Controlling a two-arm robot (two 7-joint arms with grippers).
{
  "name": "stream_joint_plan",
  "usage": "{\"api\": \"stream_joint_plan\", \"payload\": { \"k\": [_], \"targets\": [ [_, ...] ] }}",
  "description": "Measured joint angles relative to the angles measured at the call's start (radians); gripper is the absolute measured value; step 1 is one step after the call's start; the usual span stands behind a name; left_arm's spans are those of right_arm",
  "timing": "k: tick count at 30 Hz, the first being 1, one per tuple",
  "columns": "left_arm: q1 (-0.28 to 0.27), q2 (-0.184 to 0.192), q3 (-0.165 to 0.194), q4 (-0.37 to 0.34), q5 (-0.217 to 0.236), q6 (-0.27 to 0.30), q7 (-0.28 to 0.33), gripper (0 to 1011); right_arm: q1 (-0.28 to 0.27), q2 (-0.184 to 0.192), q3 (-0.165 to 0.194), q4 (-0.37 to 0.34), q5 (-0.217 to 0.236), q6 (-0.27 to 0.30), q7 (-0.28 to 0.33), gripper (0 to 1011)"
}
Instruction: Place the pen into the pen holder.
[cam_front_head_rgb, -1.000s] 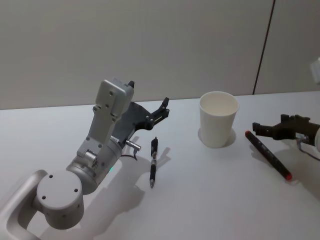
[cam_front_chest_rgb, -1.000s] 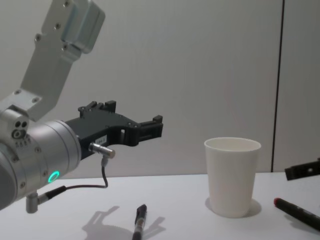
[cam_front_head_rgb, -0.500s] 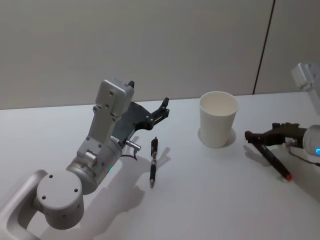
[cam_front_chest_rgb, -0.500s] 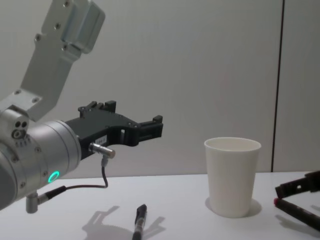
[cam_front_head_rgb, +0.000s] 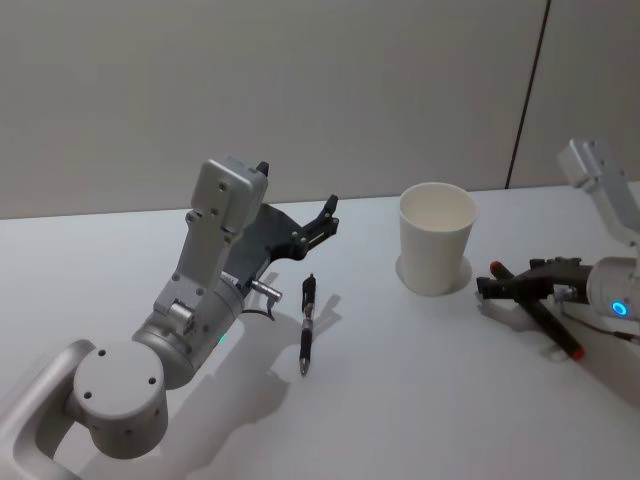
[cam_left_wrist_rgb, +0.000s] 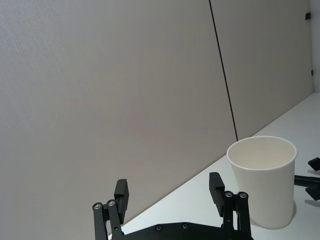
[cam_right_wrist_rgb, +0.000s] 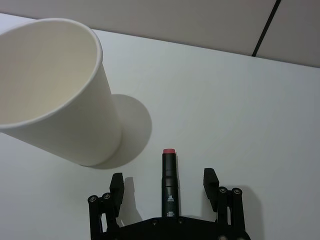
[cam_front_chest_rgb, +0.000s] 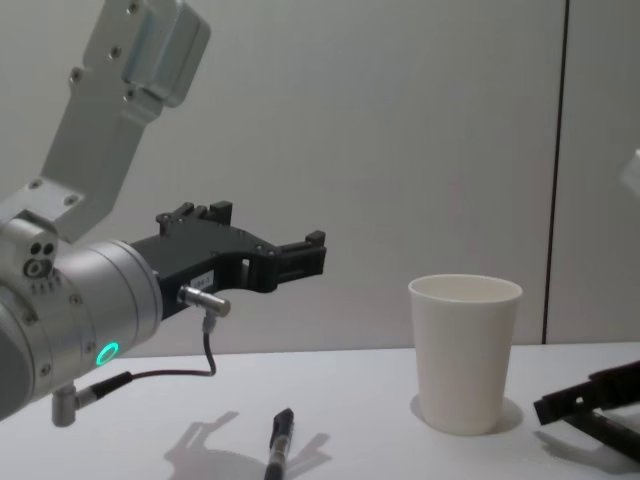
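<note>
My right claw (cam_front_head_rgb: 488, 280) wide, low near table's (cam_front_head_rgb: 400, 400) right edge | red-tipped pen (cam_right_wrist_rgb: 169, 180) lies between its fingers (cam_right_wrist_rgb: 210, 181), touching neither | cup (cam_right_wrist_rgb: 75, 137) just beyond | left claw (cam_left_wrist_rgb: 168, 189) wide, raised

Pen holder (cam_front_head_rgb: 437, 240) between left pen (cam_front_head_rgb: 307, 325) and right pen (cam_front_head_rgb: 558, 335).

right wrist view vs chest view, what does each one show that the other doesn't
Right wrist view: the red-ended pen lying flat on the table, between the open fingers of the right gripper, plus a look down into the paper cup. Chest view: the left gripper held above the table, with a black pen lying on the table below it. Both: the white paper cup on the white table, and the right gripper low beside the cup, not touching it.
</note>
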Motion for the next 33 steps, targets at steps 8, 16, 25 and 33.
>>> {"api": "stream_joint_plan", "payload": {
  "k": [8, 16, 25, 33],
  "targets": [
    [0.0, 0.0, 0.0, 0.0, 0.0, 0.0, 0.0, 1001, 0.011, -0.01, -0.013, 0.026, -0.018, -0.003, 0.012, 1001],
    [0.0, 0.0, 0.0, 0.0, 0.0, 0.0, 0.0, 1001, 0.017, -0.015, -0.019, 0.039, -0.03, -0.008, 0.015, 876],
    [0.0, 0.0, 0.0, 0.0, 0.0, 0.0, 0.0, 1001, 0.02, -0.017, -0.021, 0.046, -0.034, -0.01, 0.019, 756],
    [0.0, 0.0, 0.0, 0.0, 0.0, 0.0, 0.0, 1001, 0.021, -0.018, -0.023, 0.049, -0.035, -0.01, 0.02, 695]
  ]
}}
